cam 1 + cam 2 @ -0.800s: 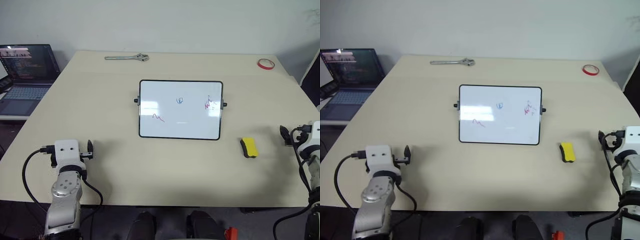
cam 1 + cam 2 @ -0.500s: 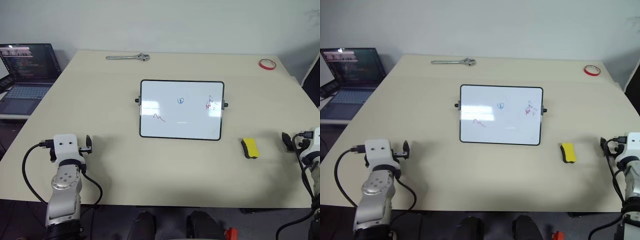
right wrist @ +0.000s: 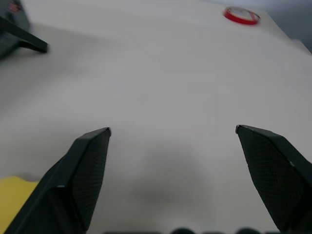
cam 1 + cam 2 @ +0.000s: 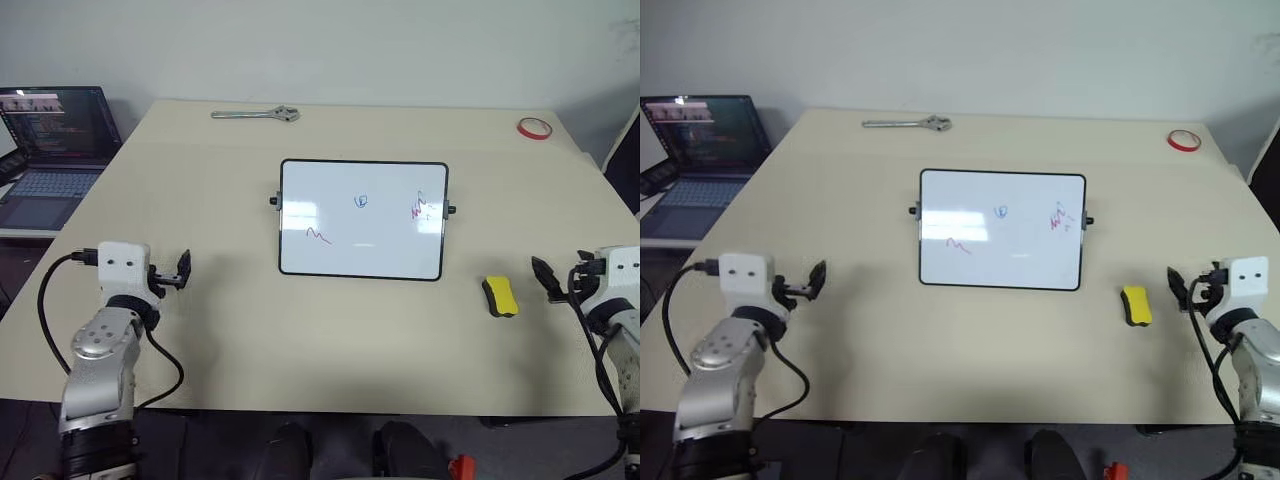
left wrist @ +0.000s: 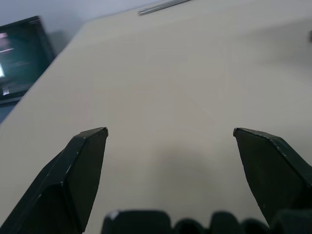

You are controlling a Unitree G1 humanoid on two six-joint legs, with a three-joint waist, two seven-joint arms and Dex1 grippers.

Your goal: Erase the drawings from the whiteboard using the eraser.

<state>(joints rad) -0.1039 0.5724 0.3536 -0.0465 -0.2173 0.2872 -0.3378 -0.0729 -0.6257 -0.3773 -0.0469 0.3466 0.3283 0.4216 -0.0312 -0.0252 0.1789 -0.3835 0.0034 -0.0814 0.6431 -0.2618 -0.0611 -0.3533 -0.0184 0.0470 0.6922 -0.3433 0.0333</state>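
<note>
The whiteboard (image 4: 362,219) stands in the middle of the table (image 4: 250,310), with all three drawings on it: a red zigzag (image 4: 317,236) toward its left, a small blue squiggle (image 4: 361,201) near the centre top, and a second red zigzag (image 4: 419,209) by its right edge. The eraser (image 4: 499,296) rests on the table just off the board's near right corner, touching nothing.

Compared with the earlier frames, board, eraser, wrench (image 4: 255,115) and tape ring (image 4: 533,127) are where they were. The arms have shifted: the left gripper (image 4: 181,271) now sits a little higher in the head view and farther toward the left table edge, and the right gripper (image 4: 548,280) has come inward, so it now stands near the eraser's right side, apart from it.

The head views show the laptop (image 4: 52,140) open beside the table's left edge. The left wrist view shows that gripper's fingers (image 5: 80,168) spread wide over bare table, holding nothing, with the wrench far ahead. The right wrist view shows its fingers (image 3: 85,168) equally wide and empty, a yellow corner of the eraser beside one finger, the tape ring far ahead, and one dark corner of the board.
</note>
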